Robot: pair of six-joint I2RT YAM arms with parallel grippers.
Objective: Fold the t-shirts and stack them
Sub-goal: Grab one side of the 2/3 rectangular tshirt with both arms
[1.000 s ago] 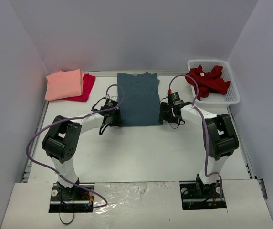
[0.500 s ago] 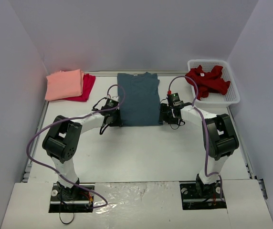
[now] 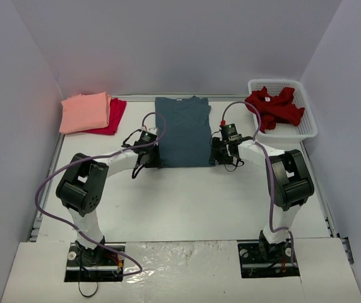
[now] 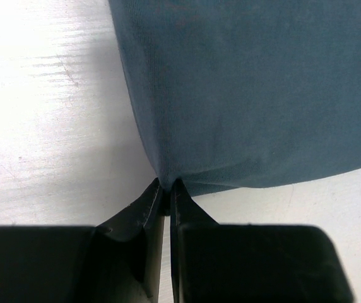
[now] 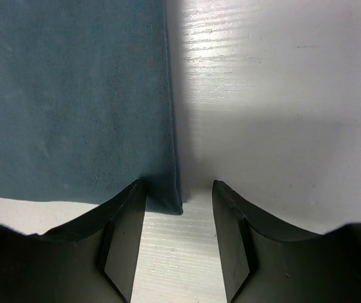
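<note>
The slate-blue t-shirt lies flat, folded into a long rectangle, in the middle of the table. My left gripper is at its near left corner. In the left wrist view that gripper is shut on the pinched corner of the blue cloth. My right gripper is at the near right corner. In the right wrist view it stands open, with the corner of the blue cloth lying between its fingers, close to the left one.
A folded salmon-pink shirt lies on a crimson one at the back left. A white lattice basket at the back right holds a crumpled dark red shirt. Walls close in the back and both sides.
From above, both arms have stayed almost still at the shirt's near corners. The right gripper has edged slightly in towards its corner.
</note>
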